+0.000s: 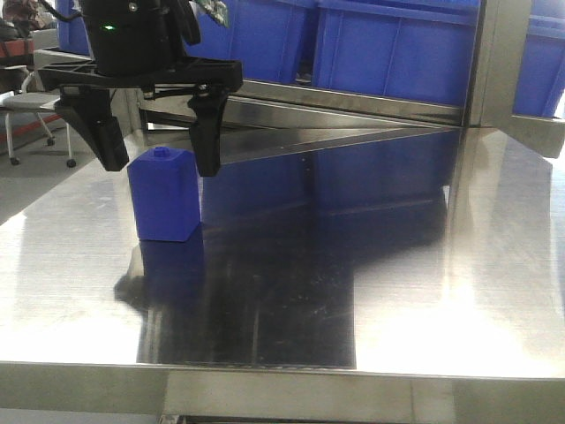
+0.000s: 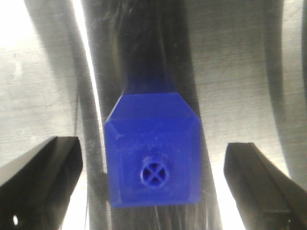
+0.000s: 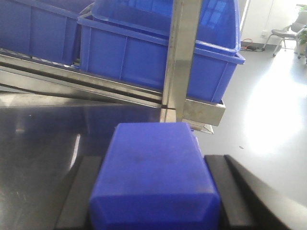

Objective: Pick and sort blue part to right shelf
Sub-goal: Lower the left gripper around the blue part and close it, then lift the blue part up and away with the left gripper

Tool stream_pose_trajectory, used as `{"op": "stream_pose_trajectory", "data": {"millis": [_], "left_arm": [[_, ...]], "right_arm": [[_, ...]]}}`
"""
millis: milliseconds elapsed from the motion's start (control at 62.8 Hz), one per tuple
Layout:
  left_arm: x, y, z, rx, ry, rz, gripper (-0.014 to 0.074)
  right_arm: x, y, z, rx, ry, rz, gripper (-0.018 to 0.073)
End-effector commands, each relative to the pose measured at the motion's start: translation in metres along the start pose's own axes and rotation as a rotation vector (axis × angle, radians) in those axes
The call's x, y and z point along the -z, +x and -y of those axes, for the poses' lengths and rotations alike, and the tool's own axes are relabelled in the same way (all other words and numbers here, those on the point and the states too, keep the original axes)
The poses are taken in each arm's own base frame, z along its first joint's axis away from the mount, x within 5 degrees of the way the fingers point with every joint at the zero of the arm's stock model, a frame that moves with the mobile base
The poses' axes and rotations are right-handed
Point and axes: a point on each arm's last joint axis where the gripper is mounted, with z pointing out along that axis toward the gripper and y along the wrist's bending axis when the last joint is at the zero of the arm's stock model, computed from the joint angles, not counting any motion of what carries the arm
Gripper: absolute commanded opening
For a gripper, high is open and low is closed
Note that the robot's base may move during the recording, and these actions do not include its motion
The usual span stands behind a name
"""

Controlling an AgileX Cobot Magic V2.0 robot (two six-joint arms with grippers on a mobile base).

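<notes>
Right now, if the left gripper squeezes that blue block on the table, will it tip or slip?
Blue block looks rigid plastic, likely light. Flat base, taller than wide: a high push might tip it. Smooth sides and steel table: may slide.

I'm working in a factory-style workshop: a brushed steel tabletop (image 1: pixel 397 291), with blue plastic storage bins (image 1: pixel 397 44) racked just behind it.

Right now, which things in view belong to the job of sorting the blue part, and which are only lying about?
Belong to the job:
- blue part, gripped in the right claw
- shelf with blue bins
- blue block with round stud, standing on the table between the fingers of the open left claw

Only lying about:
- chair
</notes>
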Motion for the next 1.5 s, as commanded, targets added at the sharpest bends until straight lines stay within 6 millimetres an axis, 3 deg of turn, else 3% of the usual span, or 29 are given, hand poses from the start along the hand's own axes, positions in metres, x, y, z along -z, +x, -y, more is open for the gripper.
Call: {"op": "stream_pose_trajectory", "data": {"millis": [0,684,1114,1321,1480], "left_arm": [[0.021,-0.002,0.003,0.013,0.027,0.062,0.0629],[0.002,-0.005,0.004,0.053,0.013,0.019,0.0624],[0.002,-0.005,0.004,0.053,0.013,0.019,0.0379],[0.015,-0.004,0.003,0.055,0.023,0.049,0.0316],[0.045,0.003,0.0,0.041,0.051,0.108,0.0293]], "right_arm": [[0.001,-0.018,0.0,0.019,-0.004,0.115,0.0387],[0.001,-0.018,0.0,0.019,-0.004,0.115,0.0387],[0.001,-0.018,0.0,0.019,-0.004,0.115,0.0387],[0.001,-0.018,0.0,0.019,-0.004,0.115,0.0387],[0.001,-0.018,0.0,0.019,-0.004,0.115,0.0387]]}}
